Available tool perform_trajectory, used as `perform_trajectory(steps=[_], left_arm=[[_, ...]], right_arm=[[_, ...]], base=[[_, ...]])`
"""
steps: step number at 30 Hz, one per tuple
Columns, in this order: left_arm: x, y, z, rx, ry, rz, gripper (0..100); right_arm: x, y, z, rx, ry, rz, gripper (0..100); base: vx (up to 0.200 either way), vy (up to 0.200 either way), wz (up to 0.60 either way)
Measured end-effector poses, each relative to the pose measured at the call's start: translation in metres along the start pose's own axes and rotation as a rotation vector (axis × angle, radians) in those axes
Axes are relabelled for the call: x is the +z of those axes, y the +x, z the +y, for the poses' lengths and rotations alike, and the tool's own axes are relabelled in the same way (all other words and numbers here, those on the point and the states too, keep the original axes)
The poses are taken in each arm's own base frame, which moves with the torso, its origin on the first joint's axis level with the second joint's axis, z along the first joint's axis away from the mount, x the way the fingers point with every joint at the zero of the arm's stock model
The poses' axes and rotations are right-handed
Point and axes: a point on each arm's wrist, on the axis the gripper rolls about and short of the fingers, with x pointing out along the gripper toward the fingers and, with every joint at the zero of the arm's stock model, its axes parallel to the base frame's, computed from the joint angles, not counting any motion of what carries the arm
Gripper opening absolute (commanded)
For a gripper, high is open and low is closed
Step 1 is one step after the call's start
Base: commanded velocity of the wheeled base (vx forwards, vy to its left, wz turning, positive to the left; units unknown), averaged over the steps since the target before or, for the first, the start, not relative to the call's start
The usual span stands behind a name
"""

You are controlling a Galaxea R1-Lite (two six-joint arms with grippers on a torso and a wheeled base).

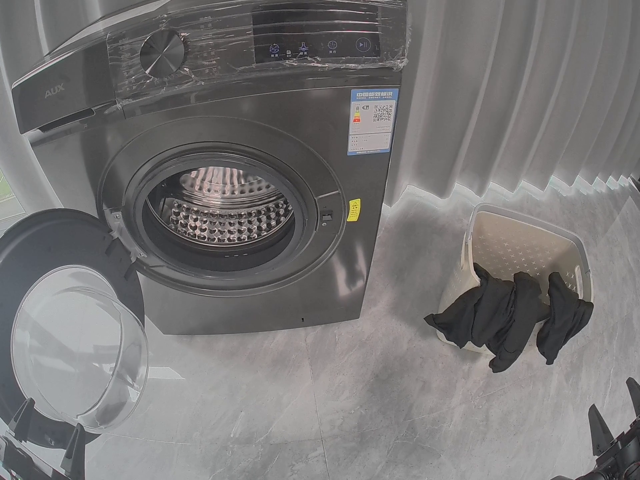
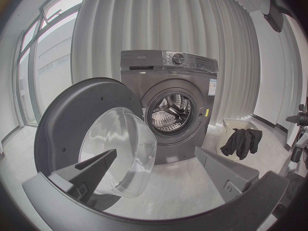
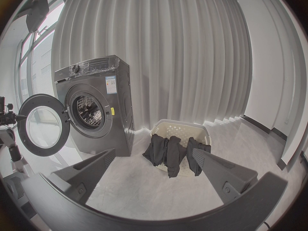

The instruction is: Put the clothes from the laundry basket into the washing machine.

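1. Pale grey marbled floor tiles (image 1: 347, 401) run up to a white pleated curtain (image 1: 520, 81).
2. The dark grey front-loading washing machine (image 1: 220, 168) stands upper left, its round glass-bowled door (image 1: 73, 341) swung wide, so the drum looks ready for loading.
3. At centre right, black clothes (image 1: 507, 315) drape over the near rim of the cream plastic laundry basket (image 1: 527, 241), easy to pinch.
4. The left gripper (image 1: 50, 428) hangs low at the door, fingers apart and empty.
5. The right gripper (image 1: 617, 411) hovers lower right, near the basket, also spread and empty.

Black clothes (image 1: 510, 315) draped over laundry basket (image 1: 527, 217); washing machine (image 1: 320, 188) open.
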Motion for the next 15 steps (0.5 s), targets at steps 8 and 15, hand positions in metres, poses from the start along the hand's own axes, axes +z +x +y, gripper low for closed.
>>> perform_trajectory(steps=[8, 15], left_arm=[[0.0, 0.0, 0.0, 0.001, 0.0, 0.0, 100], [0.0, 0.0, 0.0, 0.001, 0.0, 0.0, 100]], right_arm=[[0.0, 0.0, 0.0, 0.001, 0.0, 0.001, 100], [0.0, 0.0, 0.0, 0.0, 0.0, 0.001, 100]], base=[[0.0, 0.0, 0.0], [0.143, 0.0, 0.0]])
